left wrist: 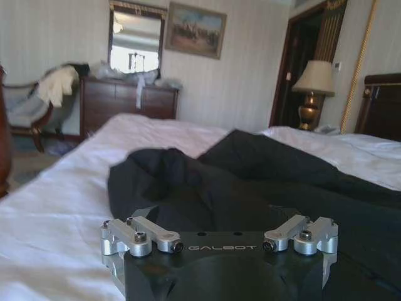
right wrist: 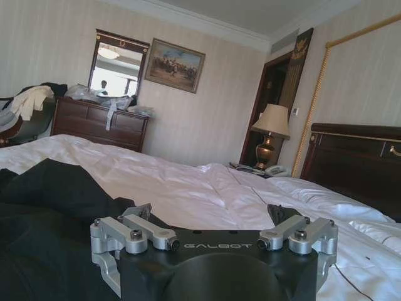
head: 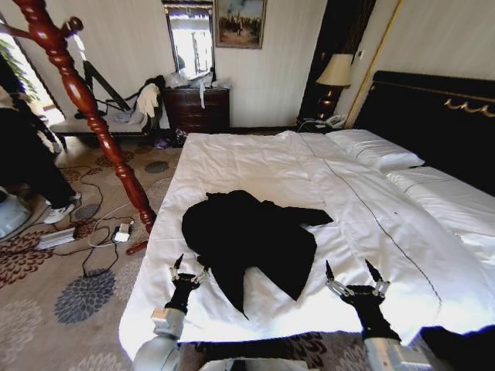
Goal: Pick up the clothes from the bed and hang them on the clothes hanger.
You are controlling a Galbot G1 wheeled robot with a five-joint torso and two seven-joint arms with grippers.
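Note:
The clothes (head: 247,236), a limp black long-sleeved garment, lie crumpled on the white sheet of the bed (head: 255,162) near its foot edge. My left gripper (head: 191,267) hovers open at the garment's near left edge, only its right finger at the black fabric. My right gripper (head: 349,267) is open over bare sheet, to the right of the garment and apart from it. The left wrist view has the clothes (left wrist: 263,175) directly ahead; in the right wrist view the clothes (right wrist: 56,200) lie off to one side. The clothes hanger (head: 81,100), a turned red-brown wooden stand, rises beside the bed's left side.
Black headboard (head: 433,116) and white pillows (head: 375,151) are at the right. On the carpet left of the bed lie cables and a power strip (head: 117,232). A person's legs (head: 31,166) stand at far left. A dresser (head: 197,108) and lamp (head: 335,73) line the back wall.

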